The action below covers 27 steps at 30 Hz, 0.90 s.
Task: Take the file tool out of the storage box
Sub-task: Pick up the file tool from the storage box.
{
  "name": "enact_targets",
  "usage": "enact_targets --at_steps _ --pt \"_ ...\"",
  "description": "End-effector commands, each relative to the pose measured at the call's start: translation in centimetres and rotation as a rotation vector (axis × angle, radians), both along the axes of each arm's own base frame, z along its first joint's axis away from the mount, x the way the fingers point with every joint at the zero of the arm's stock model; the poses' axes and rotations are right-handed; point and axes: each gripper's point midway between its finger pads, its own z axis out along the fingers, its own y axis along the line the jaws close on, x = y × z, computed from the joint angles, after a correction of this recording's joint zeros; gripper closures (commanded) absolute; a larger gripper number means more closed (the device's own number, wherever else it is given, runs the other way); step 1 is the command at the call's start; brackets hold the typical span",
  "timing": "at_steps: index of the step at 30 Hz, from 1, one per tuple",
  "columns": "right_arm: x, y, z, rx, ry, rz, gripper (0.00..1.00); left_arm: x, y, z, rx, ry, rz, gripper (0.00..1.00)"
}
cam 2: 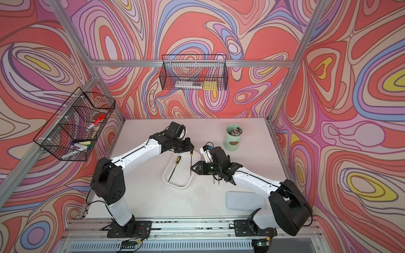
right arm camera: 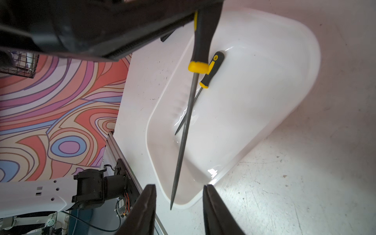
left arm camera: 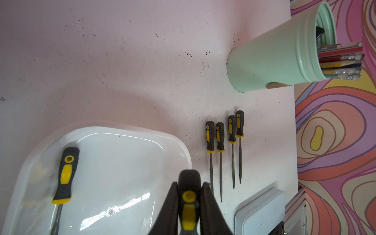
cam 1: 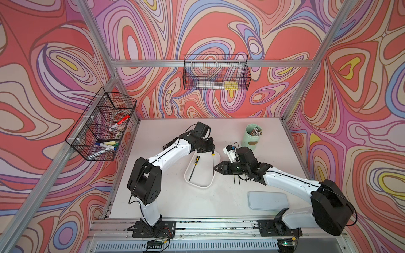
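File [cam 1: 212,163] is out of the box [cam 1: 202,176]: it hangs tip down, near upright, above the box's right side, clear of the floor. Left gripper [cam 1: 211,150] pinches its black-and-yellow handle from above, fingers [left arm camera: 173,203] pressed onto both sides. A second file [cam 1: 193,168] lies flat in the box, slanted, handle toward the far end. Box sits mid-table [cam 1: 166,197] between the two arms. Right gripper [right arm camera: 178,186] sits level beside the box's right rim, jaws spread and holding nothing. In the right wrist view the hanging file's tip shows in the gap without touching; can't tell if it's truly between them. Four files [left arm camera: 220,138] lie side by side on the table right of the box, partly under the right gripper in both top views. Lid [cam 1: 267,200] lies flat near the right arm's base. Cup [cam 1: 252,137] stands at the far right.
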Motion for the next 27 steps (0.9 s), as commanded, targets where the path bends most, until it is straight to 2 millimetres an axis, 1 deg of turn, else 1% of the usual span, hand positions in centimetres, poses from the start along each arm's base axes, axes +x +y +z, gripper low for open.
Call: enact_targets --at_steps 1,4,17,22,27 --pt "0.51 0.7 0.45 0.011 -0.018 0.001 0.64 0.42 -0.65 2.19 -0.054 -0.04 -0.004 0.93" --pt "0.49 0.88 0.26 0.011 -0.013 0.005 0.66 0.46 -0.74 2.27 -0.059 -0.042 -0.007 0.94" --pt "0.46 1.4 0.08 0.011 -0.009 0.017 0.82 0.3 -1.11 2.29 -0.082 -0.037 -0.014 0.94" --pt "0.59 1.51 0.12 0.017 -0.009 0.014 0.86 0.26 -1.23 2.17 -0.101 -0.036 -0.011 0.95" --pt "0.62 1.5 0.33 0.018 -0.011 0.012 0.95 0.16 -1.3 2.28 -0.109 -0.037 -0.014 0.95"
